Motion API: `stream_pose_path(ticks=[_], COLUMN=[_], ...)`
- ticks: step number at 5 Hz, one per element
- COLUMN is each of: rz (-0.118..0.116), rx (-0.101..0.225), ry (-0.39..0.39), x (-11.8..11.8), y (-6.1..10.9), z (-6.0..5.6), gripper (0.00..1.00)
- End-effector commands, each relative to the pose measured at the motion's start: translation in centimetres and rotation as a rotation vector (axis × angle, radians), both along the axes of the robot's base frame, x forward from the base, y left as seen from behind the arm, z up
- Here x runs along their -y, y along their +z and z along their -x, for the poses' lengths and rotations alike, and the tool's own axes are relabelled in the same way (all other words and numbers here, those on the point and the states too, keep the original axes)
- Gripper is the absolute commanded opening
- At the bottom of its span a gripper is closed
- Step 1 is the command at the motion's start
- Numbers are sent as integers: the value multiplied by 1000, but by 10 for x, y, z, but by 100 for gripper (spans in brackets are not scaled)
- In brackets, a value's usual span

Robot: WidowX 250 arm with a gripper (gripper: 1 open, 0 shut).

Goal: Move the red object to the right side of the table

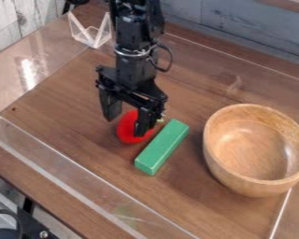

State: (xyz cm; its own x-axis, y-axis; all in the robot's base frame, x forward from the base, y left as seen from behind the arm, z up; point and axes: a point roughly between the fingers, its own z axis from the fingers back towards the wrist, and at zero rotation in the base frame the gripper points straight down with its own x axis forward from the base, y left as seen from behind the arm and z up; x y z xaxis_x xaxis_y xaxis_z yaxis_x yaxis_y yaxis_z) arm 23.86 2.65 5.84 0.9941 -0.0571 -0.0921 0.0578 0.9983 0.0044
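Observation:
The red object (127, 133), a small rounded toy, lies on the dark wood table (64, 112) just left of the green block's upper end. My gripper (130, 119) points straight down over it, open, with one finger (112, 106) to its left and the other in front of its upper right part. The gripper's body hides the toy's top. I cannot tell whether the fingers touch it.
A green rectangular block (161, 147) lies diagonally right beside the red toy. A large wooden bowl (254, 147) stands at the right. Low clear acrylic walls (64, 166) border the tabletop. A small pale mark (230, 88) sits behind the bowl.

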Motion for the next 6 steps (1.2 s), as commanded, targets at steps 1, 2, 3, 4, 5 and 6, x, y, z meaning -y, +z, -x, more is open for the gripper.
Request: stream_pose_path(ticks=[1,2,3,4,5,6], rz=[-2,-7,-12,-6,-3,-7], rx=[43,67,106,96,84,80], ry=[-12,-13,-40,0,35,87], x=[5,14,30,38,36,35], y=[16,30,51,37,22,7], z=[-16,-26,-44,-49,-46,-45], gripper=[0,0,0,100,100,100])
